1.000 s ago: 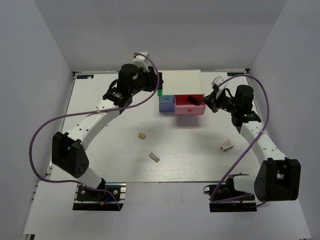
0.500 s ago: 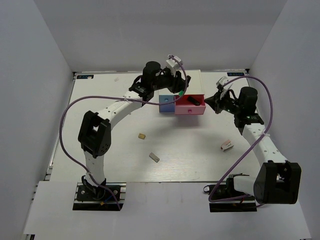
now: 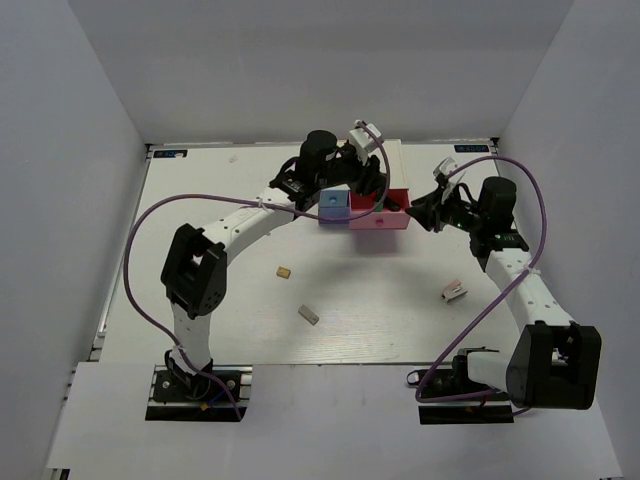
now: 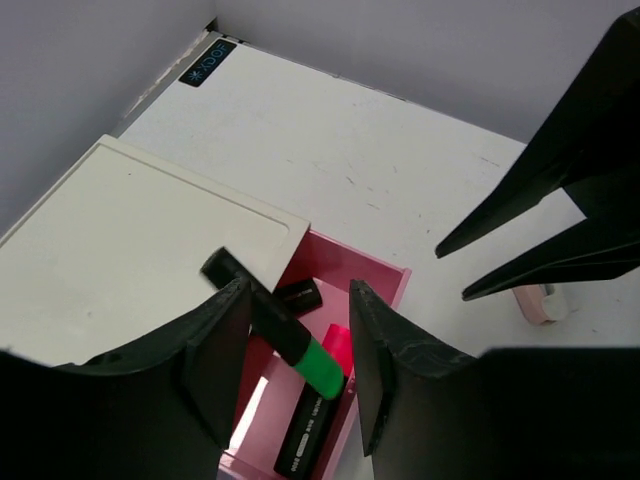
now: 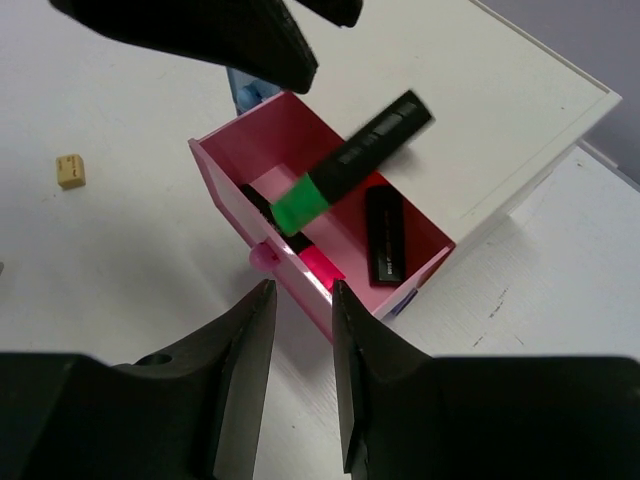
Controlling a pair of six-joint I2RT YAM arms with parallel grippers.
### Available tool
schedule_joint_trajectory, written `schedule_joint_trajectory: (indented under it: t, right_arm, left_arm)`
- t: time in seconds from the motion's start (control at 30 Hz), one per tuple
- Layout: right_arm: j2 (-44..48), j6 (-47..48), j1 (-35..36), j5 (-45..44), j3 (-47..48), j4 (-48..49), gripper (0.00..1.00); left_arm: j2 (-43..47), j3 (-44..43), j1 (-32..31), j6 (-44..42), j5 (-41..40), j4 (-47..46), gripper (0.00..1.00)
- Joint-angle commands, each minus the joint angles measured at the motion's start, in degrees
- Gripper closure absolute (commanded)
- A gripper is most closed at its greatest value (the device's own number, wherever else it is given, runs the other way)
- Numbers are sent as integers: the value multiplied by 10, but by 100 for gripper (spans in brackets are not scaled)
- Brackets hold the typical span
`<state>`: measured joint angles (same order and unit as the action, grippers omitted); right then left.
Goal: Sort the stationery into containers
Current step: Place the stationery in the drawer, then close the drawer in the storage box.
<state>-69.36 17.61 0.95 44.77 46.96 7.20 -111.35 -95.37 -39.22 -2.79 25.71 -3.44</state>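
My left gripper (image 3: 368, 195) hangs open over the pulled-out pink drawer (image 3: 380, 223) of the white drawer unit (image 3: 392, 160). A green-capped black highlighter (image 4: 290, 335) lies slanted and loose between its jaws (image 4: 298, 295). In the right wrist view that highlighter (image 5: 355, 160) hangs tilted above the drawer (image 5: 225, 185), clear of the left fingers (image 5: 250, 40). Inside the drawer lie a pink-capped marker (image 5: 318, 268) and a black one (image 5: 385, 235). My right gripper (image 3: 425, 210) is open and empty just right of the drawer (image 5: 300, 295).
A light blue drawer (image 3: 333, 207) sits shut to the left of the pink one. On the table lie a tan eraser (image 3: 285, 271), a greyish one (image 3: 309, 314) and a pinkish-white one (image 3: 453, 291). Purple cables loop off both arms.
The left arm swung right from the unit's left edge to over the pink drawer, and its jaws opened off the green-capped highlighter. The right gripper's jaws opened as well.
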Motion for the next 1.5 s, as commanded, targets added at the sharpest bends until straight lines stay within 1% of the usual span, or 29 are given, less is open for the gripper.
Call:
schedule_joint_trajectory:
  t: [0.0, 0.07, 0.23, 0.27, 0.3, 0.33, 0.37, 0.4, 0.5, 0.53, 0.6, 0.67, 0.7, 0.77, 0.8, 0.83, 0.9, 0.93, 1.0, 1.03, 1.07, 1.13, 1.17, 1.23, 1.27, 1.33, 1.37, 1.4, 1.47]
  right_arm:
    - [1, 24, -2, 38, 5, -8, 65]
    - [-3, 37, -2, 50, 5, -16, 66]
    - [-11, 86, -2, 67, 13, -56, 74]
    - [-15, 102, -2, 76, 16, -71, 76]
    - [-17, 119, -2, 78, 18, -90, 80]
    - [-18, 131, -2, 90, 20, -99, 81]
    - [-21, 145, -1, 95, 22, -132, 81]
    - [-30, 177, 1, 111, 29, -144, 83]
    - [-50, 214, 3, 117, 45, -193, 83]
    - [-58, 216, 2, 117, 47, -203, 83]
    - [-66, 223, 4, 112, 52, -210, 83]
    - [-67, 231, 5, 114, 52, -210, 83]
    - [-65, 232, 6, 116, 50, -206, 83]
    - [-67, 233, 10, 116, 49, -205, 83]
    - [-70, 232, 11, 116, 48, -204, 83]
    - [-70, 233, 13, 113, 52, -205, 83]
    - [-73, 240, 18, 110, 51, -208, 82]
    - [-72, 241, 21, 98, 47, -204, 82]
    - [-76, 237, 33, 89, 43, -189, 82]
    - [-81, 231, 36, 66, 41, -165, 82]
    - [-89, 215, 43, 58, 44, -161, 82]
    - [-97, 203, 50, 28, 48, -128, 80]
    - [-106, 186, 58, 8, 49, -118, 80]
    - [-113, 183, 62, -19, 49, -100, 80]
    - [-118, 181, 67, -43, 48, -89, 79]
    - [-121, 163, 74, -62, 43, -56, 79]
    - [-121, 158, 77, -93, 38, -34, 79]
    - [-119, 142, 84, -104, 34, -6, 79]
    - [-118, 134, 90, -131, 23, 18, 79]
  left_arm:
    - [19, -4, -1, -16, -22, 4, 45]
    - [19, -4, -1, -16, -29, 5, 39]
    - [44, 18, -1, -3, -44, -10, 37]
    - [49, 18, -1, 6, -51, -10, 37]
    - [61, 26, -1, 11, -61, -10, 37]
    - [69, 40, -1, 11, -61, -10, 39]
    - [80, 50, -1, 18, -70, -10, 39]
    - [90, 62, -1, 29, -75, -10, 40]
    - [149, 136, 5, 61, -86, -19, 44]
    - [165, 183, 5, 72, -99, -25, 45]
    - [216, 253, 10, 94, -117, -47, 45]
    - [245, 291, 10, 108, -147, -63, 45]
    - [265, 316, 10, 122, -160, -74, 42]
    - [271, 323, 10, 130, -186, -75, 38]
    - [271, 323, 10, 130, -197, -75, 38]
    - [271, 323, 10, 145, -220, -55, 37]
    - [276, 323, 10, 160, -237, -38, 32]
    - [285, 335, 10, 175, -253, -31, 31]
    - [311, 371, 10, 200, -269, -22, 20]
    - [323, 385, 10, 217, -296, -8, 15]
    - [349, 416, 10, 256, -312, -3, 7]
    - [378, 446, 10, 297, -351, 8, 1]
    - [392, 474, 10, 335, -359, 15, 1]
    - [431, 497, 10, 375, -385, 26, 1]
    - [442, 515, 10, 422, -394, 41, 1]
    - [466, 530, 10, 462, -407, 56, 1]
    - [472, 543, 10, 477, -407, 67, 1]
    - [472, 543, 10, 515, -414, 74, 1]
    - [479, 551, 10, 556, -419, 94, 1]
